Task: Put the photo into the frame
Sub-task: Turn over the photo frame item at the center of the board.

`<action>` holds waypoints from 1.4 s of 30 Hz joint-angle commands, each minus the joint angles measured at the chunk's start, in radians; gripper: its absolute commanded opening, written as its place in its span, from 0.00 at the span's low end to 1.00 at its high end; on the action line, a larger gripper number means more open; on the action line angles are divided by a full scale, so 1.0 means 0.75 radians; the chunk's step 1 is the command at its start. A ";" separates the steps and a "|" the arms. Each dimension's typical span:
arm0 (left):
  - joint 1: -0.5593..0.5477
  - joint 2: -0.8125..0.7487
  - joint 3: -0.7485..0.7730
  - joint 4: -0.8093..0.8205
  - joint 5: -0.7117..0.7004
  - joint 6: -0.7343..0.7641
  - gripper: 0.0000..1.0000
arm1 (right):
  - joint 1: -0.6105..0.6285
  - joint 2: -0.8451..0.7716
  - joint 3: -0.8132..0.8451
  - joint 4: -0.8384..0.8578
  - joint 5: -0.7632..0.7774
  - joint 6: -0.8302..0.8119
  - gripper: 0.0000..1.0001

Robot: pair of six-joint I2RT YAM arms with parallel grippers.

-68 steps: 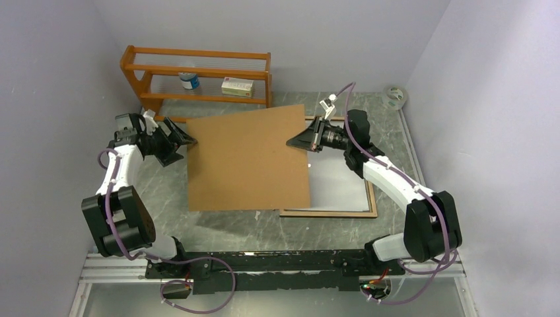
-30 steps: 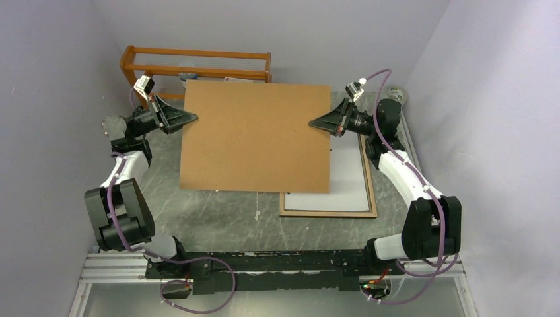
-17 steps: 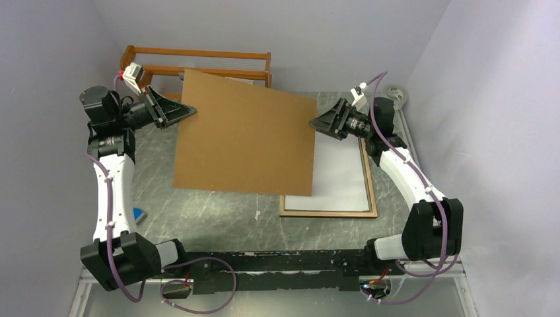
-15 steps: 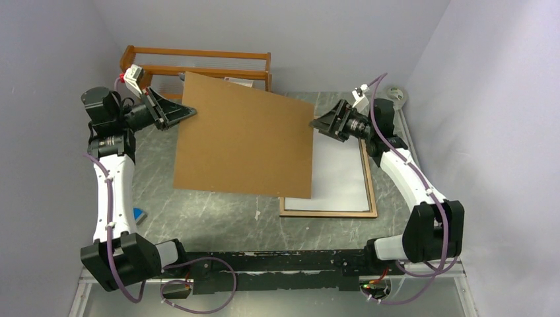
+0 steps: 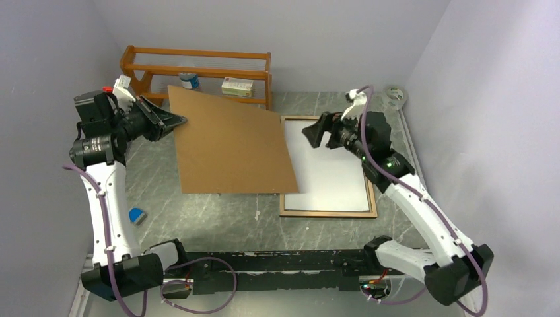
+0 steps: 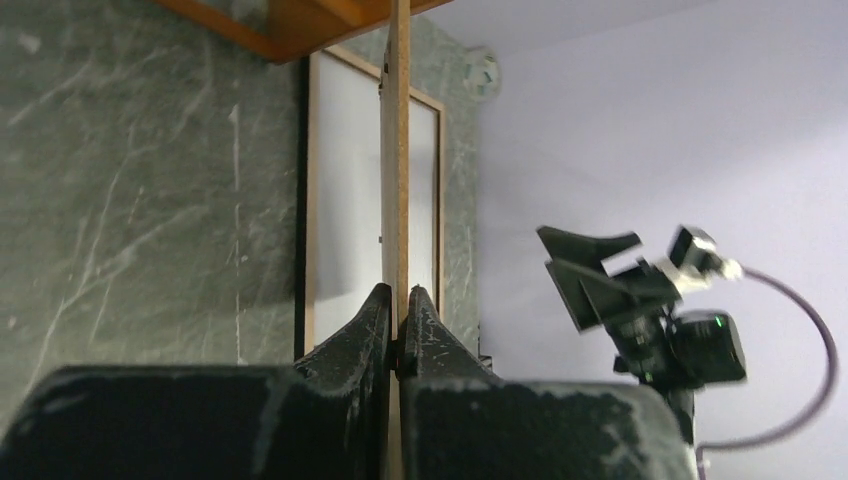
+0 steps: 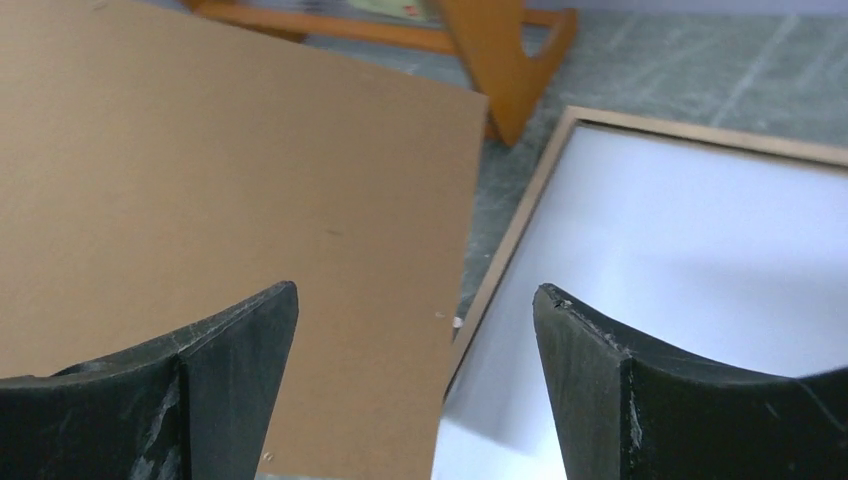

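The frame (image 5: 328, 213) lies flat at the right of the table, light wood side up. A white sheet (image 5: 333, 175) fills it; whether this is the photo's reverse I cannot tell, and no printed side shows. My left gripper (image 5: 181, 120) is shut on the left edge of the brown backing board (image 5: 228, 148), which hangs tilted, overlapping the frame's left rim. In the left wrist view the fingers (image 6: 397, 292) pinch the board's thin edge (image 6: 396, 150). My right gripper (image 5: 314, 134) hovers open over the frame's upper left; its jaws (image 7: 415, 295) hold nothing.
An orange-brown shelf rack (image 5: 198, 66) stands at the back left with a jar (image 5: 190, 80) and a small box (image 5: 237, 86) on it. A tape roll (image 5: 395, 96) sits at the back right. A small blue object (image 5: 137, 216) lies near the left arm.
The right gripper opened, let go of the board and drew back over the frame. The left gripper closed on the board and rose.
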 commanded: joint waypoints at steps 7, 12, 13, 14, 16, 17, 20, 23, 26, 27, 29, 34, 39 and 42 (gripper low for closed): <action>0.001 -0.145 0.099 -0.307 -0.266 -0.122 0.03 | 0.455 -0.161 -0.149 0.254 -0.082 -0.500 0.86; 0.001 -0.126 0.156 -0.417 -0.351 -0.167 0.03 | 0.748 -0.240 -0.235 0.294 -0.021 -0.599 0.91; 0.001 -0.124 0.160 -0.430 -0.358 -0.179 0.03 | 0.801 -0.247 -0.253 0.295 0.025 -0.629 0.91; 0.001 -0.120 0.164 -0.443 -0.359 -0.191 0.03 | 0.853 -0.248 -0.272 0.295 0.066 -0.663 0.92; 0.000 -0.103 0.191 -0.492 -0.374 -0.199 0.02 | 0.939 -0.236 -0.297 0.330 0.144 -0.723 0.93; 0.001 -0.096 0.206 -0.517 -0.380 -0.197 0.03 | 0.980 -0.225 -0.304 0.340 0.171 -0.750 0.93; -0.001 -0.078 0.234 -0.563 -0.380 -0.202 0.02 | 1.076 -0.174 -0.315 0.389 0.235 -0.811 0.93; 0.001 -0.071 0.251 -0.597 -0.374 -0.204 0.03 | 1.143 -0.097 -0.315 0.460 0.367 -0.887 0.92; 0.001 -0.069 0.294 -0.661 -0.391 -0.199 0.03 | 1.188 0.000 -0.232 0.440 0.475 -0.979 0.88; 0.001 -0.067 0.309 -0.682 -0.406 -0.194 0.03 | 1.194 0.029 -0.207 0.436 0.493 -1.002 0.87; 0.001 -0.079 0.310 -0.692 -0.418 -0.203 0.03 | 1.230 0.062 -0.225 0.500 0.524 -1.050 0.86; 0.000 -0.089 0.297 -0.690 -0.380 -0.225 0.02 | 1.305 0.139 -0.276 0.661 0.756 -1.131 0.78; 0.001 -0.101 0.286 -0.714 -0.374 -0.223 0.02 | 1.320 0.170 -0.271 0.710 0.818 -1.184 0.35; 0.000 -0.122 0.269 -0.674 -0.370 -0.234 0.03 | 1.324 0.168 -0.270 0.696 0.838 -1.204 0.09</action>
